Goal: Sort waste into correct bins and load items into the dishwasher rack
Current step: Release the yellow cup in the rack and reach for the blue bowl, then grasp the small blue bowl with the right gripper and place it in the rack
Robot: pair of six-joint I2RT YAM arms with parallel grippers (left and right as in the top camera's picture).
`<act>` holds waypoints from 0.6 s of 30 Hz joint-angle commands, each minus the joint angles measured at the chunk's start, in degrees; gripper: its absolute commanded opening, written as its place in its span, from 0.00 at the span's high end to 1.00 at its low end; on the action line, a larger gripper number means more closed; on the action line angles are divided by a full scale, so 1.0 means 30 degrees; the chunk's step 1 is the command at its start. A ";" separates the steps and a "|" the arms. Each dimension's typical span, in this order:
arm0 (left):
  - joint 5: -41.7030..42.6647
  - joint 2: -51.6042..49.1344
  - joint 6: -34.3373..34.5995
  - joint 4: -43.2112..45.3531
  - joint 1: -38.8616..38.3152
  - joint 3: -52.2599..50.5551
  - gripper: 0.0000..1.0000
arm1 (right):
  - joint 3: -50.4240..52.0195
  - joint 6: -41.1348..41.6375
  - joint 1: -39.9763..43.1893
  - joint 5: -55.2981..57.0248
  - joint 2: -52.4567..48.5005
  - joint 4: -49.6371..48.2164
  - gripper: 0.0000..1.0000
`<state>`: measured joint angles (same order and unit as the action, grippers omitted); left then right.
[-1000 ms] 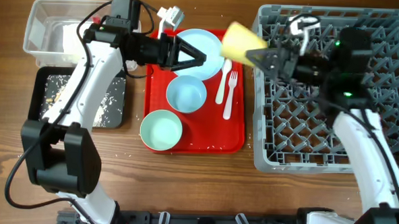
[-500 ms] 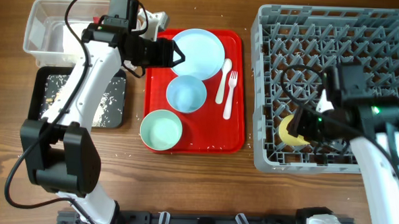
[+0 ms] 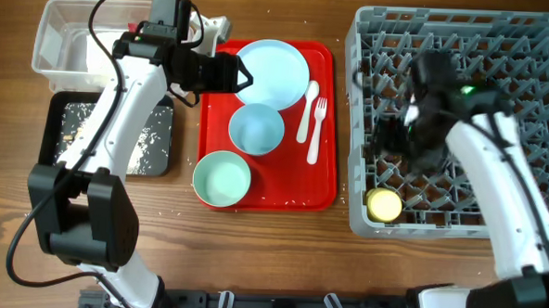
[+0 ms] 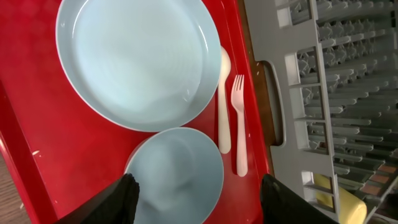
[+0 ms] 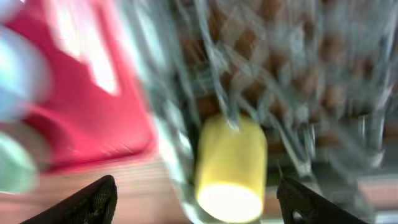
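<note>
Big grey dishwasher rack [image 3: 529,72] filled the desk's [image 3: 270,256] 3 o'clock side, with the red tray [image 3: 292,184] at centre. On the tray, the blue plate [image 3: 273,73] sat at 12 o'clock, one bowl [image 3: 256,130] just off its 6 o'clock edge and a second bowl [image 3: 221,178] at 7. The yellow cup [image 3: 385,205] sat in the rack's 7 o'clock corner, clear of the right end effector [image 5: 196,185], which gaped wide and empty. The left end effector [image 4: 199,190] hung wide near the upper bowl, likely the next pick. Best to pinch one rim wall and lift straight, avoiding the spoon [image 3: 306,107] and fork [image 3: 316,130] at 3 o'clock.
</note>
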<state>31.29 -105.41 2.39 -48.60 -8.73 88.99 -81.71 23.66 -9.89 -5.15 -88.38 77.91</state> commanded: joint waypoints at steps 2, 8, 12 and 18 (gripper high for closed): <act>-0.2266 0.0277 -0.0073 -0.0896 -0.1078 0.0211 0.41 | -0.4211 -0.0954 -0.0138 -0.2404 0.0029 -0.2900 0.16; -0.8327 0.0284 0.5508 -0.1100 -0.0634 0.0219 0.43 | -0.3985 0.2251 -0.3876 -0.2528 -0.3657 -0.9151 0.33; -0.8400 0.0415 0.5493 -0.1304 0.1501 0.0219 0.41 | -0.3985 0.3767 -0.6207 -0.2200 -0.8517 -1.0040 0.41; -0.8400 0.0466 0.5493 -0.1326 0.3315 0.0219 0.03 | -0.3985 0.3825 -0.7257 -0.3854 -1.1978 -1.0586 0.68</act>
<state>6.68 -105.41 18.48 -52.51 0.32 88.99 -93.60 34.50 -31.24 -13.78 -122.72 46.96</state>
